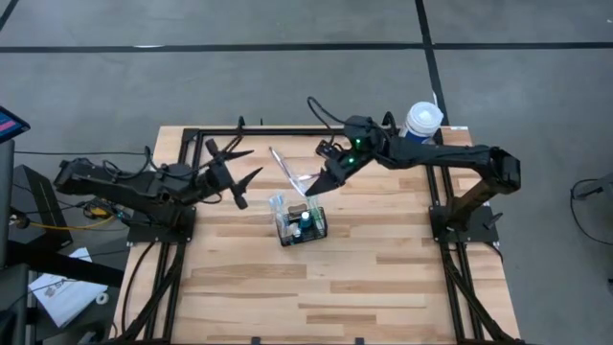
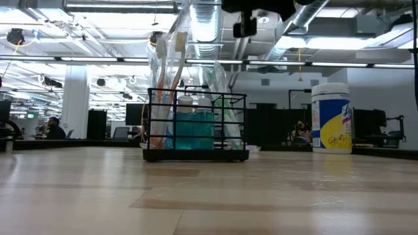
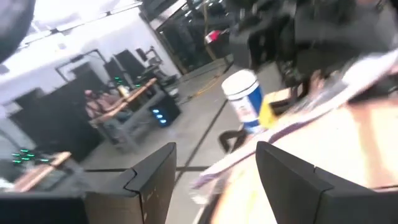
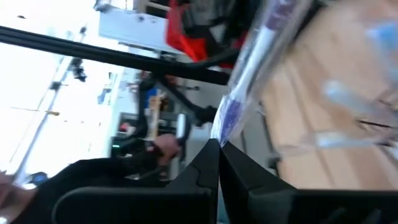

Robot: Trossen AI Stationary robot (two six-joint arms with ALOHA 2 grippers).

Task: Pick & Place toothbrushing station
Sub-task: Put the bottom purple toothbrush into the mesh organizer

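Toothbrushing station, the black wire-mesh basket, stands upright near the middle of the wooden surface. In the low view it holds a teal bottle and wrapped toothbrushes leaning out of the top.

Right gripper is just behind the basket, raised, jaws closed with the tips meeting in its own wrist view. A clear-wrapped toothbrush slants up from that gripper's tip away from the basket. It looks pinched at the very tip of the jaws, but the wrist view is smeared and I would not swear to the hold.

Left gripper hovers to the left of the basket, well apart from it, jaws part open and holding nothing.

Wipes tub stands at the far right corner, not involved.

Risks, as judged from here:
- Tip pinch on slick wrapping: the brush may pivot or slip out during any swing and land on the surface.
- Long free end: a low path toward the basket could sweep the brushes already standing in it, or catch the wire rim and tip the light basket.
- Narrow compartment: a tilted brush may strike the mesh edge and push the basket sideways rather than drop in.
- Left arm's open jaws are near the likely path; the arms could meet if both close in
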